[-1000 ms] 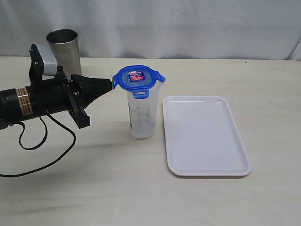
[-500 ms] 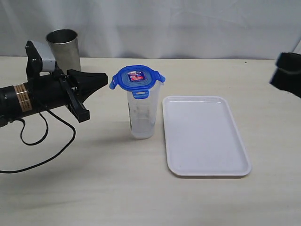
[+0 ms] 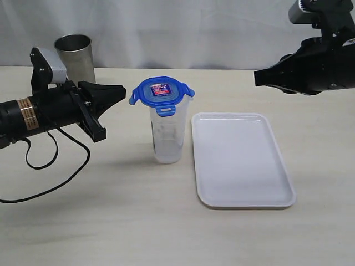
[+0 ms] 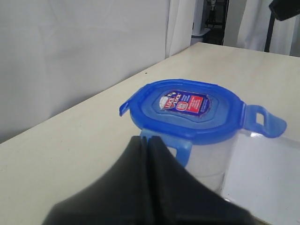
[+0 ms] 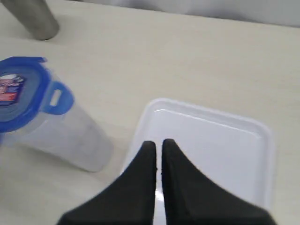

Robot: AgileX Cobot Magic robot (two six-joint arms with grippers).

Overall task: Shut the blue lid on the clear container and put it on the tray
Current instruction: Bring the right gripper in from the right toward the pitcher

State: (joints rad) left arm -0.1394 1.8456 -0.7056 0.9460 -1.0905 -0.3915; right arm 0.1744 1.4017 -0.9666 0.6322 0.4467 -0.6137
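White cloth (image 3: 222,27) hangs behind a pale worktop (image 3: 111,221).

Status: the blue lid (image 3: 161,91) sits on the clear container (image 3: 167,141). The container stands upright on the worktop, just left of the tray (image 3: 242,204) and not on it. The lid's left and right flaps stick outward, so latching appears incomplete. Transfer to the tray is not yet done.

The left claw (image 3: 123,91) is pressed together, holds nothing, and points at the lid's left flap from just beside it. The right claw (image 3: 256,77), likewise pressed together and holding nothing, hangs raised over the tray.

Markings: the lid sticker (image 4: 185,103) is red, white and blue, and its print reads "LOCK & LOCK". A tan band (image 3: 26,116) on the left arm is illegible.
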